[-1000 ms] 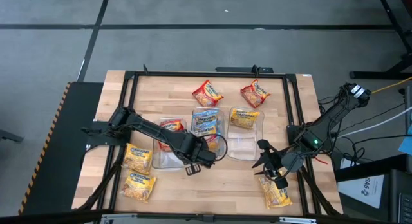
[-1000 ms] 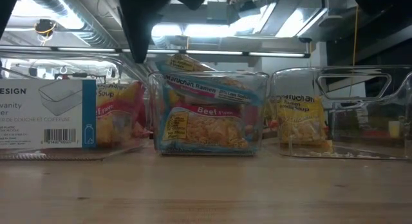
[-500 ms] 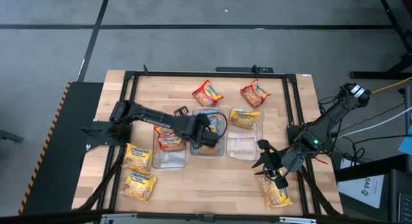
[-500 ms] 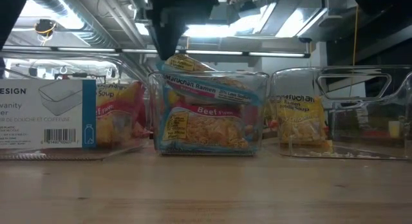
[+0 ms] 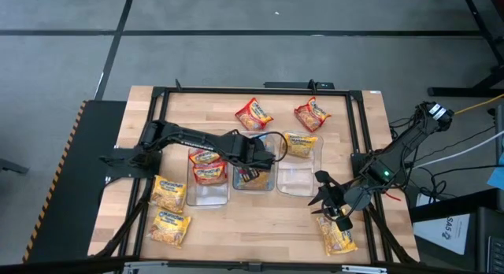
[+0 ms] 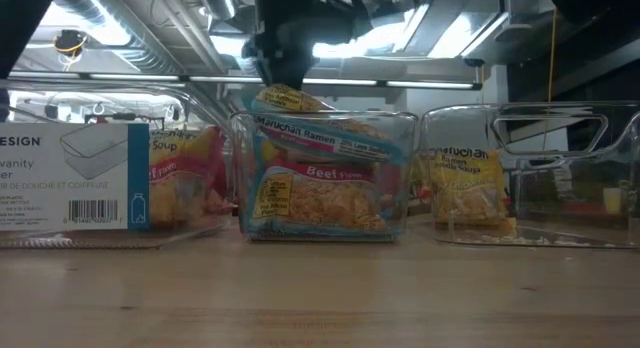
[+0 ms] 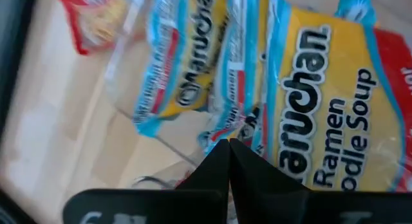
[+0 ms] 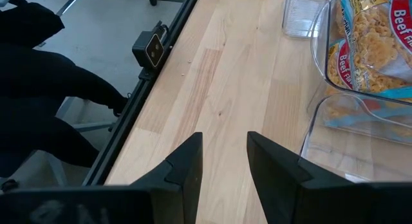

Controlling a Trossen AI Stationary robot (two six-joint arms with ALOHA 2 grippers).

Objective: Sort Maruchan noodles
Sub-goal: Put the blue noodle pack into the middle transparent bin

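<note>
3 clear bins in a row. 2 red packets loose at 12 o'clock, 3 yellow packets loose toward 6. More packets inside bins, uncountable. 2 arms.

Bare tabletop before three bins

Left gripper moves from bins' near end up over middle bin, fingers now closed, empty.

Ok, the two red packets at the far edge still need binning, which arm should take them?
Left. Its gripper hangs shut over the middle bin, just short of both red packets. The right gripper waits open at the near edge.
</note>
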